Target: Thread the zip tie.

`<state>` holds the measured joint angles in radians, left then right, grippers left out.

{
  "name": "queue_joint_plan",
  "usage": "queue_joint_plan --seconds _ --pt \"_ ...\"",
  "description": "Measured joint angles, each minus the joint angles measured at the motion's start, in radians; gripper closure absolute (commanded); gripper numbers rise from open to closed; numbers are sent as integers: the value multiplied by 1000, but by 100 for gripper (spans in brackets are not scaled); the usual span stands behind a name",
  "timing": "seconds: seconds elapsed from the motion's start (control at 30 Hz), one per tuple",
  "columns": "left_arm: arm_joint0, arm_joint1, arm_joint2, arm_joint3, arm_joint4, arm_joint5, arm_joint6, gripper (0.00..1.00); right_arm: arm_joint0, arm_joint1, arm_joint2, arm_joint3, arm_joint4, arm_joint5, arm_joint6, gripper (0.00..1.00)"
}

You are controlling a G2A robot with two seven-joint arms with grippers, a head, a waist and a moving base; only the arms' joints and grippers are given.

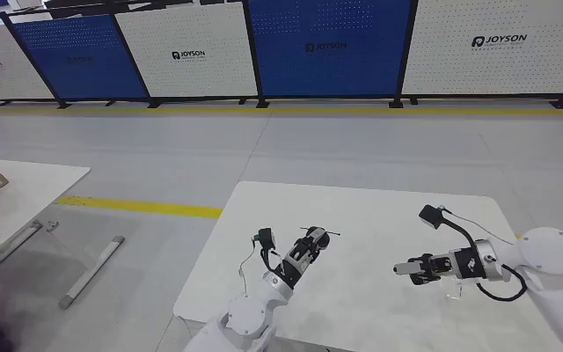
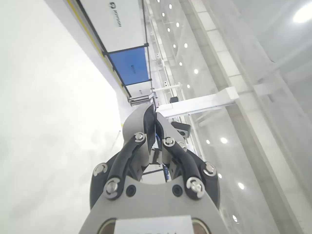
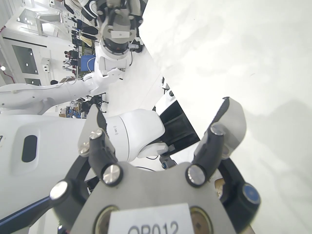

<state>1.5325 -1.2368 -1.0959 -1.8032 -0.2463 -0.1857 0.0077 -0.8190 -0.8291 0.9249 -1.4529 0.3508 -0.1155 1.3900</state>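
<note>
The left pincer (image 1: 317,237) is clenched on a thin black zip tie (image 1: 332,233) over the white table (image 1: 378,207). The right pincer (image 1: 398,268) is spread wide. Beyond them lie the grey floor (image 1: 176,150), a yellow line (image 1: 141,206) and blue and white panels (image 1: 330,44).

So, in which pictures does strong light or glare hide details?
Left wrist view: the white flat table top is nearly blown out, and a bright ceiling lamp flares. Right wrist view: table bright, but faint marks show. Top view: even light, no glare.
</note>
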Motion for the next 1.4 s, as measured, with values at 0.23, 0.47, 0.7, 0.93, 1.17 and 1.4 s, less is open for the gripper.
queue_joint_plan --seconds 0.23,0.47,0.7,0.93,1.17,1.4 --pt "128 18 -74 -267 5 -94 -64 100 0 0 0 0 0 0 0 0" --pt "202 26 -100 -340 63 -99 -75 100 0 0 0 0 0 0 0 0" --pt "142 19 -59 -209 49 -8 -86 100 0 0 0 0 0 0 0 0" --pt "83 13 -13 -77 94 50 -104 100 0 0 0 0 0 0 0 0" --pt "52 6 15 27 91 81 -92 100 0 0 0 0 0 0 0 0" --pt "33 0 14 47 44 36 -70 100 0 0 0 0 0 0 0 0"
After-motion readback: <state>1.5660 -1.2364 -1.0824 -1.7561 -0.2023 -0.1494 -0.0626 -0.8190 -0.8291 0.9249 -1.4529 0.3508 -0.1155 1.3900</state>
